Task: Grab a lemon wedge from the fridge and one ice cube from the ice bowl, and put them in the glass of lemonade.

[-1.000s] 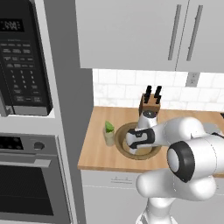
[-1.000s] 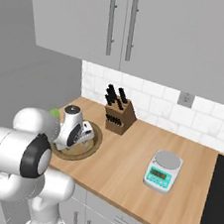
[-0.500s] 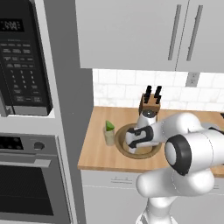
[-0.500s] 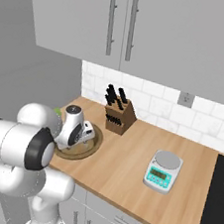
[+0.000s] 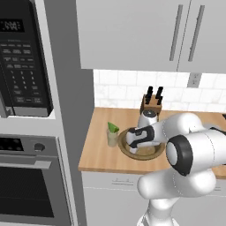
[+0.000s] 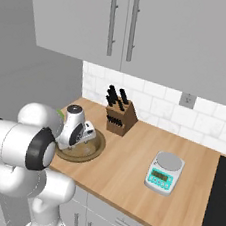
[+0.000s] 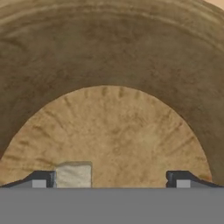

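The ice bowl [image 5: 152, 152], wide, brown and wooden-looking, sits on the counter in front of the knife block. My gripper [image 7: 110, 179] reaches down into it and is open, the fingertips [image 7: 41, 178] wide apart just above the bowl's floor. One pale ice cube [image 7: 73, 175] lies between them, close against the left tip. Just left of the bowl stands the glass of lemonade [image 5: 112, 138], with the green lemon wedge [image 5: 113, 128] at its rim. In the left base view the gripper [image 5: 131, 148] is low over the bowl's left half. The fridge is out of view.
A knife block [image 6: 120, 118] stands behind the bowl [image 6: 92, 150] against the tiled wall. A white and teal scale [image 6: 163, 173] sits to the right on the counter. The microwave [image 5: 24, 62] and oven [image 5: 31, 185] column rises at the left, and wall cabinets [image 6: 126, 26] hang overhead.
The hand has risen slightly in the bowl and shifted a little toward the glass side. The jaws stayed open. Glass and bowl have moved slightly to the right.
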You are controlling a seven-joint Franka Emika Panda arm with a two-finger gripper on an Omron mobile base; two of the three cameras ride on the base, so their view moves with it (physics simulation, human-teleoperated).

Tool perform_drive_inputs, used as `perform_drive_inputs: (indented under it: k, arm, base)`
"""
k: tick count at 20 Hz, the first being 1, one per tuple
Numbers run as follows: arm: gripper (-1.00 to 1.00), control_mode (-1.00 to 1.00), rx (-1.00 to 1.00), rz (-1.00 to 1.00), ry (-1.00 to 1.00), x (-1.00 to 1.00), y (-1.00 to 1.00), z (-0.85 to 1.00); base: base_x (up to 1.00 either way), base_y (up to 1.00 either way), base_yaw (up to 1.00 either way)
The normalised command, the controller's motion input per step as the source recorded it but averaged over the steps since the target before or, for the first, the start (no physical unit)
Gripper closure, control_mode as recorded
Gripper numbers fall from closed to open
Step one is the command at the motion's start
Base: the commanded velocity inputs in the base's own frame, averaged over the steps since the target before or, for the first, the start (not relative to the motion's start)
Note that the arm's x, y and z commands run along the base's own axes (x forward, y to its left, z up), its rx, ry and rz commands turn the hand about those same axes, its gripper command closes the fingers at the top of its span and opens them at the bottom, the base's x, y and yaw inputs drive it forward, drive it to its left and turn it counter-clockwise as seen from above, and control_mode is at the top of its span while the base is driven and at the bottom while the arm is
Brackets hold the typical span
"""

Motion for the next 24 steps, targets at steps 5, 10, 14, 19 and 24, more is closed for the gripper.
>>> perform_drive_inputs:
  k: [5, 10, 14, 19, 24]
  arm:
    - [-1.00, -1.00, 0.00, 0.00, 0.00, 0.00, 0.00, -0.01]
    - [-1.00, -1.00, 0.00, 0.00, 0.00, 0.00, 0.00, -0.05]
    - [1.00, -1.00, 0.00, 0.00, 0.00, 0.00, 0.00, 0.00]
    - [1.00, -1.00, 0.00, 0.00, 0.00, 0.00, 0.00, 0.00]
    - [1.00, -1.00, 0.00, 0.00, 0.00, 0.00, 0.00, 0.00]
  base:
    - [0.00, 0.00, 0.00]
    - [0.00, 0.00, 0.00]
    - [0.00, 0.00, 0.00]
    - [0.00, 0.00, 0.00]
    - [0.00, 0.00, 0.00]
